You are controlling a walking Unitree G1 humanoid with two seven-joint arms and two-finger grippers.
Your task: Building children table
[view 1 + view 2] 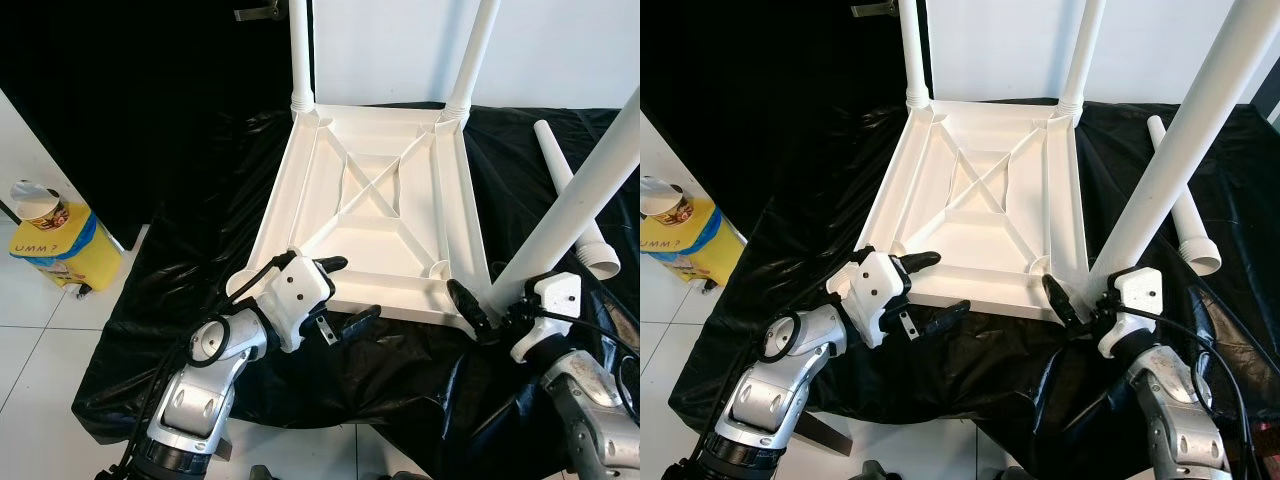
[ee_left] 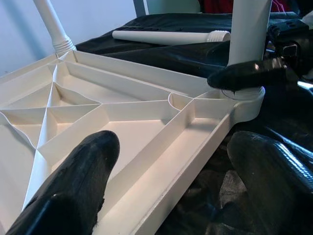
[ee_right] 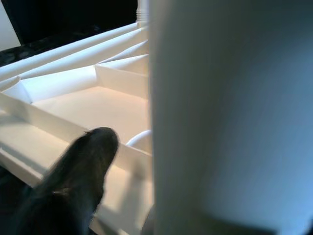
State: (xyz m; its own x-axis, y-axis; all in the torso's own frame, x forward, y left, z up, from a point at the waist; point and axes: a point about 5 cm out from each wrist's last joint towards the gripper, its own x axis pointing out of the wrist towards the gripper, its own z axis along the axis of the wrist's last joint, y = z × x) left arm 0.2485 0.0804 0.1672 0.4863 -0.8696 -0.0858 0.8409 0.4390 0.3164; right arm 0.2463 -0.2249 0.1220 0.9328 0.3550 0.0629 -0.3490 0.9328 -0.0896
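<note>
Left eye view: the white tabletop (image 1: 370,200) lies upside down on a black sheet (image 1: 180,270), two legs (image 1: 300,55) standing at its far corners. The left tool (image 1: 340,292) straddles the near rim, fingers spread apart. The right tool (image 1: 480,315) is open around a third leg (image 1: 575,195) at the near right corner. A loose leg (image 1: 570,195) lies beside it.

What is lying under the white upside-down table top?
A black plastic sheet lies under the table top and spreads past its edges. What the sheet itself rests on beneath the table top is covered.
</note>
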